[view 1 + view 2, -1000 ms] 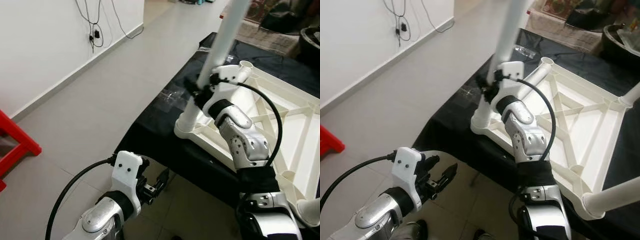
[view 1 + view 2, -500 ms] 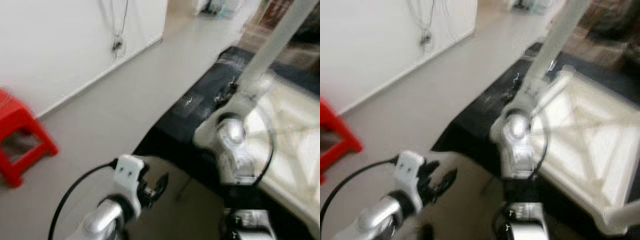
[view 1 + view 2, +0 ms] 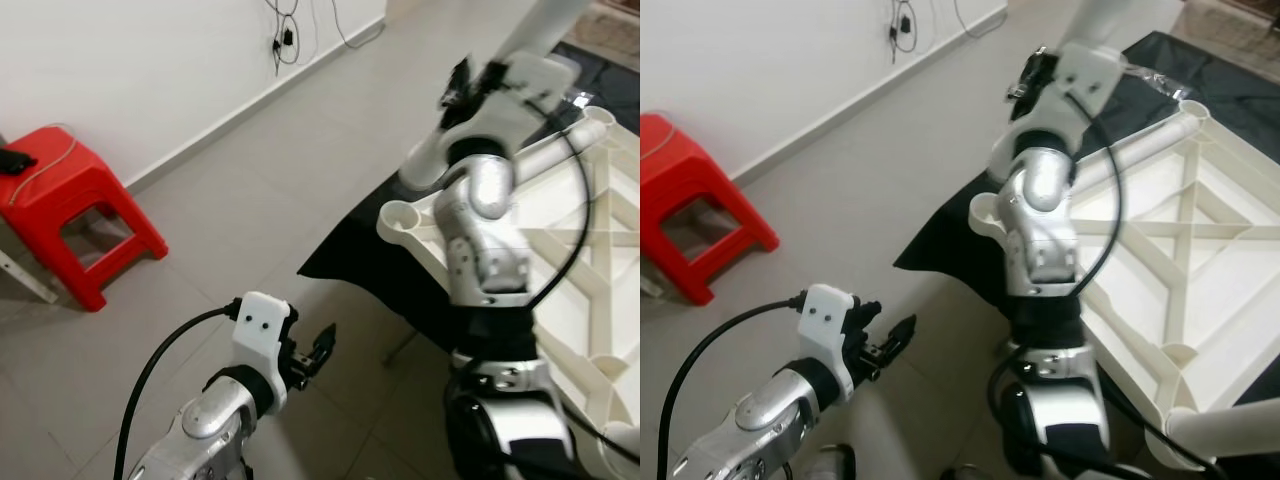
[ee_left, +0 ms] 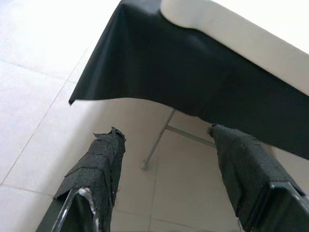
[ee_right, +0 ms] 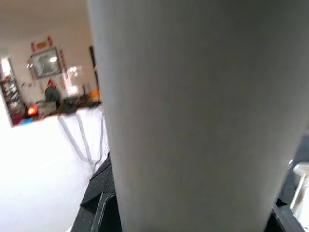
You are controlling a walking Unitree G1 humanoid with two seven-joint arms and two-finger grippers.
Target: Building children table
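The white tabletop (image 3: pixel 600 250) lies upside down on a table covered in black cloth (image 3: pixel 355 255). Its near corner socket (image 3: pixel 404 214) stands empty. My right gripper (image 3: pixel 478 78) is raised above that corner, shut on a white table leg (image 3: pixel 545 20) that runs up out of view. In the right wrist view the leg (image 5: pixel 193 111) sits between the fingers (image 5: pixel 99 215). Another white leg (image 3: pixel 1230 430) stands in the corner at the lower right. My left gripper (image 3: pixel 320 345) hangs low over the floor, beside the table edge, open and empty, its fingers (image 4: pixel 104 159) wide apart.
A red plastic stool (image 3: pixel 75 215) stands on the tiled floor by the white wall at left. Cables (image 3: pixel 285 35) hang down the wall further along. The black cloth (image 4: pixel 159 63) drapes over the table edge, with a thin metal table leg (image 4: pixel 157 142) beneath it.
The camera swung left, bringing the red stool into view. My right gripper rose with the white leg, which stood in the near corner socket before; that socket is now empty. The left gripper hangs as before.
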